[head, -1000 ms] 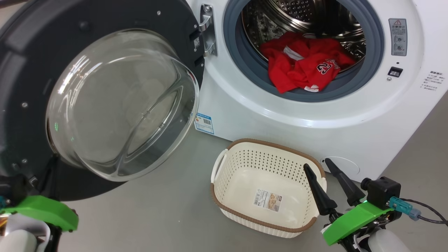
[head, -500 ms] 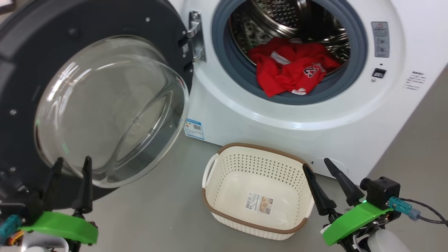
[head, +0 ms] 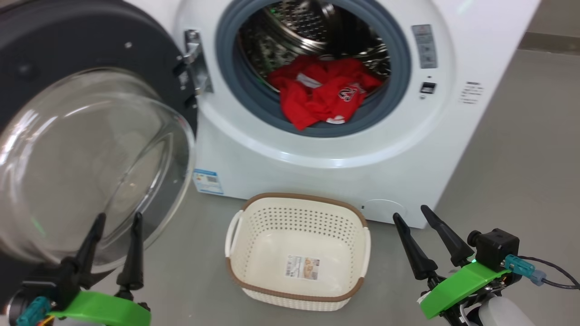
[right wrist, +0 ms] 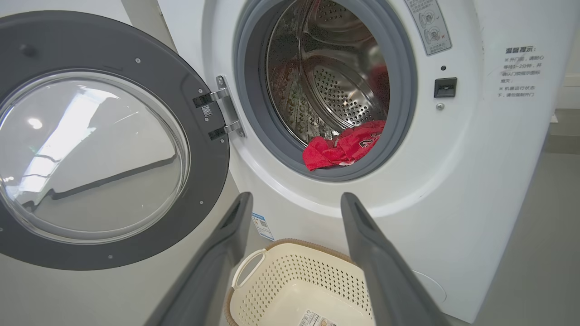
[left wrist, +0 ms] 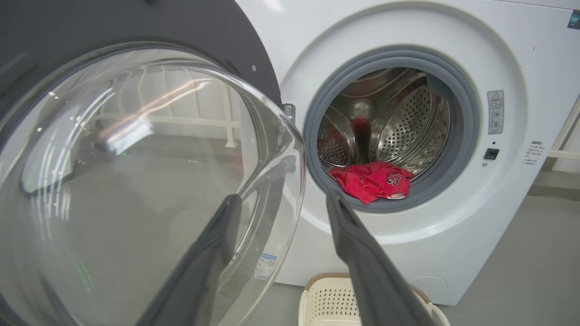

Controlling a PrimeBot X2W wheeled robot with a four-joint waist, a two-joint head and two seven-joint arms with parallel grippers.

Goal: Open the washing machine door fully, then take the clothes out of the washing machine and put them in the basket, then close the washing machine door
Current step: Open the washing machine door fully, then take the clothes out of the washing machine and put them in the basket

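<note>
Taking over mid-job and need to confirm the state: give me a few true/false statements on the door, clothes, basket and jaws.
The washing machine door is swung open. True.
The clothes lie in the basket. False: they lie at the drum's mouth; the basket holds just its paper label.
The basket stands on the floor in front of the washing machine. True.
The right jaws grip a garment. False: they stand open, empty.

Smooth grey floor [head: 521, 158] runs to a pale wall [head: 559, 18] with darker skirting [head: 548, 43].
</note>
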